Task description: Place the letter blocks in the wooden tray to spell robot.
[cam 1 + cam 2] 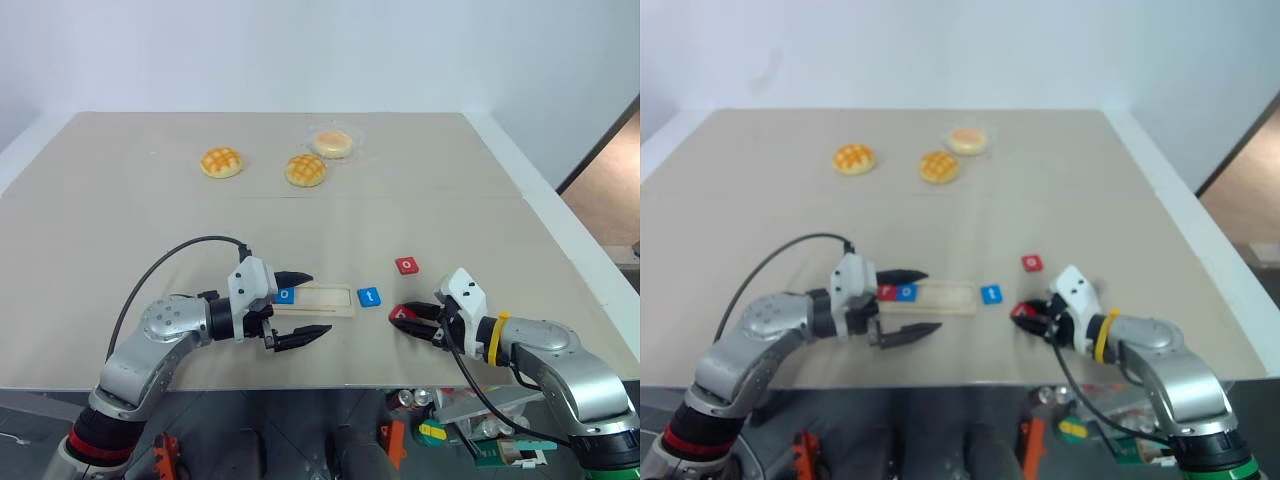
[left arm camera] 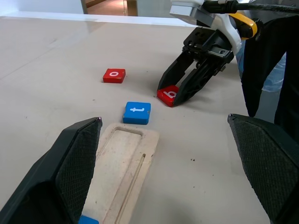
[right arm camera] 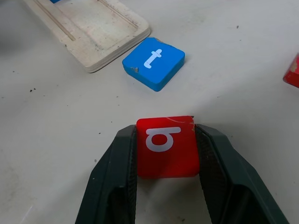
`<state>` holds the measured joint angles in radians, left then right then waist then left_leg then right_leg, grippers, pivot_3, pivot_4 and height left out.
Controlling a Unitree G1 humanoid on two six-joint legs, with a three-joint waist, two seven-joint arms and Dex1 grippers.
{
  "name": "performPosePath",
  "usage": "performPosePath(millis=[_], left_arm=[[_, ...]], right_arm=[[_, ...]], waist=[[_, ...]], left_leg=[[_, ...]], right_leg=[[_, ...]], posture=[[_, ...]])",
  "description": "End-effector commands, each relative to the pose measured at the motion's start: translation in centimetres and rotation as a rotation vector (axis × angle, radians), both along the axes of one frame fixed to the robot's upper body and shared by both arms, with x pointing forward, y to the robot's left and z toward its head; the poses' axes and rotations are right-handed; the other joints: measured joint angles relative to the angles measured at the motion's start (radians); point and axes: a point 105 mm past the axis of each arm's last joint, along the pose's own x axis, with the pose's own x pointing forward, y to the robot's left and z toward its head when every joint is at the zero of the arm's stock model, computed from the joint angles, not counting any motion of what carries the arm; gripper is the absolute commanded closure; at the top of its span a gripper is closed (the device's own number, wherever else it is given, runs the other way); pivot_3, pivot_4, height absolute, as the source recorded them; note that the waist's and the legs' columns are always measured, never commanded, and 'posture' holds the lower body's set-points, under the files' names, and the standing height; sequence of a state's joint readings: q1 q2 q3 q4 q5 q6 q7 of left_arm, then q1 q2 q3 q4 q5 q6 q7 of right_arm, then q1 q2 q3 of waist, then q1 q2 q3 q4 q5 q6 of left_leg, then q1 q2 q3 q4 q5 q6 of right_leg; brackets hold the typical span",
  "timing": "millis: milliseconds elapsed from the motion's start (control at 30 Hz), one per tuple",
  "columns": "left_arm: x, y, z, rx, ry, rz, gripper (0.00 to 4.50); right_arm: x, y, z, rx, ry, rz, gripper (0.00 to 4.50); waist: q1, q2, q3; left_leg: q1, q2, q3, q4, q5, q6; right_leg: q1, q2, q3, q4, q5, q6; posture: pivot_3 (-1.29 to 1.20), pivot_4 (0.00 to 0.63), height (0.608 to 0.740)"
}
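The table [image 1: 120, 200] is a broad, matte beige sheet, and everything on it sits well within reach of the two arms, which I take to be the point of the layout.

The wooden tray [image 1: 325, 300] is a long strip of pale, slightly scuffed wood with a shallow routed slot. It lies directly ahead of the left gripper [image 1: 303, 307], between its two spread black fingers, which stand wide apart and hold nothing. To my eye that arm is parked there to steady or guard the tray's filled end. Two tiles already sit in the slot at that end: a red block [image 1: 887, 293] and a blue o block [image 1: 906, 292], so the word looks started.

Three round buns, two of them golden with crosshatched tops, rest far beyond both hands, near the table's back edge, out of the way.

The remaining letter blocks are flat, smooth, hard-looking squares with softened corners and crisp white letters. The blue t block [image 3: 153, 62] lies just off the tray's empty end, ahead of the right gripper [image 3: 166, 154]. The red o block [image 1: 407, 265] sits further out, beyond and to the side of that hand.

The right gripper's textured dark fingers are pinched against opposite edges of the red b block [image 3: 166, 145], low on the table. Since b comes next in the word, that grip makes sense.
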<state>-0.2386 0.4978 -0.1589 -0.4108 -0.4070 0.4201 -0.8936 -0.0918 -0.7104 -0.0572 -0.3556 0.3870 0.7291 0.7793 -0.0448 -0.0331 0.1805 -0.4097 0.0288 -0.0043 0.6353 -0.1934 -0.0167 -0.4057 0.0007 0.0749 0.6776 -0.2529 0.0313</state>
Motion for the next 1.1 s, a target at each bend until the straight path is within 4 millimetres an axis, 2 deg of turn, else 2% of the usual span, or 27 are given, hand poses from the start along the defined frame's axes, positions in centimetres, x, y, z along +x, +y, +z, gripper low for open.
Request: performPosePath(millis=[33,67,167,233,333,367,433,567,667,867,1100], left_arm=[[0.6,0.8,0.7,-0.025,-0.032,0.099,0.00],[1.0,1.2,0.7,-0.036,-0.032,0.138,0.00],[1.8,2.8,0.9,-0.071,-0.040,0.287,0.00],[2.1,3.1,1.0,-0.076,-0.046,0.324,0.00],[2.3,5.1,0.0,-0.073,-0.027,0.460,0.00],[2.2,5.5,-0.4,-0.064,-0.024,0.482,0.00],[1.7,5.8,-1.0,-0.044,-0.032,0.474,0.00],[0.6,5.8,-1.3,-0.047,-0.039,0.418,0.00],[-0.1,5.8,-1.1,-0.057,-0.034,0.385,0.00],[-1.0,5.9,-1.1,-0.056,-0.025,0.359,0.00],[-1.3,6.0,-1.3,-0.052,-0.017,0.355,0.00]], right_arm=[[0.6,-0.1,2.0,0.036,-0.052,-0.060,3.28],[0.9,0.0,2.6,0.037,-0.070,-0.057,3.28],[2.7,1.9,6.7,0.053,-0.164,0.014,3.28],[3.1,2.7,7.8,0.062,-0.174,0.040,3.28],[3.5,8.3,9.6,0.059,-0.205,0.304,3.28],[3.4,9.6,9.5,0.054,-0.201,0.373,3.28],[3.3,10.9,8.4,-0.001,-0.194,0.477,3.28],[3.9,12.2,6.1,-0.116,-0.192,0.622,3.28],[4.1,12.7,5.3,-0.149,-0.175,0.699,3.28],[4.6,12.9,3.6,-0.187,-0.136,0.755,3.28],[4.8,14.1,3.1,-0.164,-0.108,0.769,3.28]], waist=[[0.000,0.000,0.000],[-0.001,0.000,0.000],[-0.010,0.001,0.002],[-0.009,0.000,0.002],[-0.007,-0.002,0.002],[-0.009,-0.002,0.002],[-0.006,-0.002,0.002],[0.006,-0.002,0.002],[0.003,-0.002,0.002],[0.000,-0.002,0.002],[0.000,-0.002,0.002]], left_leg=[[0.000,0.000,0.000,0.000,0.000,0.000],[0.000,0.000,0.001,0.000,0.000,0.000],[0.000,0.001,0.003,0.000,0.000,0.000],[0.001,0.001,0.004,0.000,0.000,0.000],[0.001,0.002,0.002,0.000,0.000,0.000],[0.001,0.003,0.003,-0.002,0.000,0.000],[0.001,0.003,0.003,-0.003,0.000,0.000],[-0.005,0.002,-0.002,-0.004,-0.002,-0.003],[-0.010,0.002,-0.001,-0.002,-0.003,-0.004],[-0.013,0.001,-0.001,-0.001,-0.003,-0.004],[-0.012,0.002,-0.002,0.000,-0.002,-0.004]], right_leg=[[0.000,0.000,0.000,0.000,0.000,0.000],[0.000,0.000,0.001,0.000,0.000,0.000],[-0.002,0.000,0.004,0.000,0.002,0.001],[-0.003,0.001,0.006,0.000,0.004,0.001],[-0.001,0.003,0.003,-0.001,0.003,-0.001],[-0.002,0.004,0.004,-0.001,0.003,-0.001],[-0.003,0.004,0.003,-0.001,0.004,0.001],[-0.005,0.001,-0.002,-0.002,-0.001,0.001],[-0.009,-0.002,-0.002,-0.002,0.000,0.001],[-0.011,-0.003,-0.003,-0.002,0.001,0.002],[-0.011,0.000,-0.004,-0.002,0.002,0.001]], posture=[[0.00,0.150,0.740],[0.00,0.150,0.740],[0.00,0.150,0.740],[0.00,0.150,0.740],[0.00,0.150,0.740],[0.00,0.150,0.740],[0.00,0.150,0.740],[0.00,0.150,0.740],[0.00,0.150,0.740],[0.00,0.150,0.740],[0.00,0.150,0.740]])
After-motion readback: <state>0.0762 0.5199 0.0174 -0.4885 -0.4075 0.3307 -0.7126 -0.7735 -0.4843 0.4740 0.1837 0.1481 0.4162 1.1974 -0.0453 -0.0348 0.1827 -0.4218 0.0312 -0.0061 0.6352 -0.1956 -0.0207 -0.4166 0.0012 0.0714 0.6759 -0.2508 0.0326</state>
